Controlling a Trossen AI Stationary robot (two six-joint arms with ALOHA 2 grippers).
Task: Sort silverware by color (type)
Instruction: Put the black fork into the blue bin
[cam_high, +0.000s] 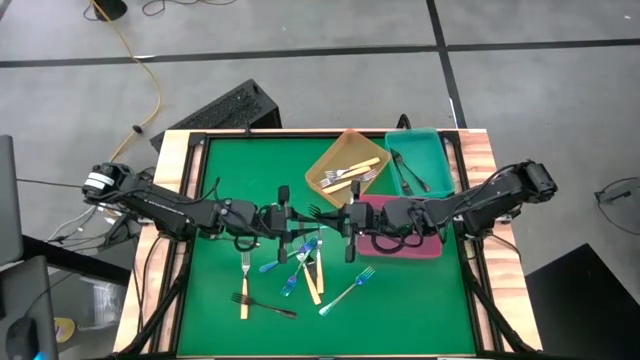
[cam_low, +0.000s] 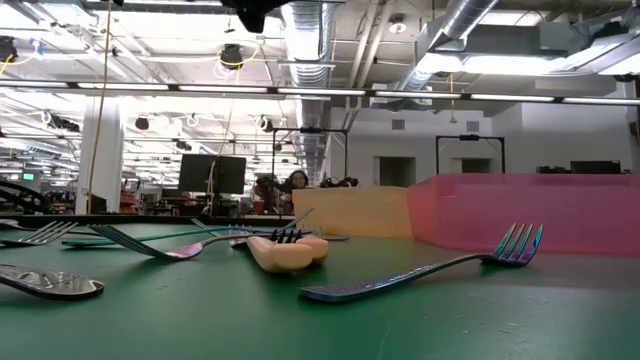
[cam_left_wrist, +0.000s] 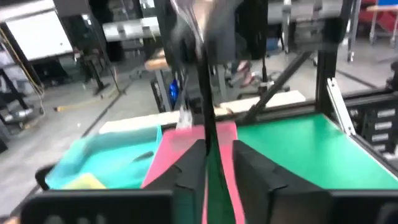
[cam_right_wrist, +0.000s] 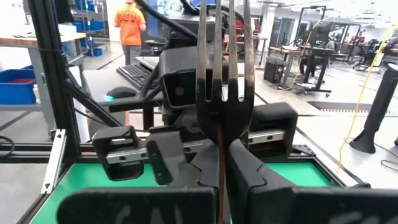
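Green counter (cam_high: 420, 300) spans high view; rectangular pink tray (cam_high: 405, 245) half hidden under right arm. Right wrist view shows right hand (cam_right_wrist: 222, 163) pinching black fork (cam_right_wrist: 224, 81), tines up. Left hand (cam_high: 283, 216) meets it mid-counter; fingers slightly open.

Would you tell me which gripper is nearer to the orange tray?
The right gripper, just below the orange tray and shut on a black fork. The left gripper is farther left.
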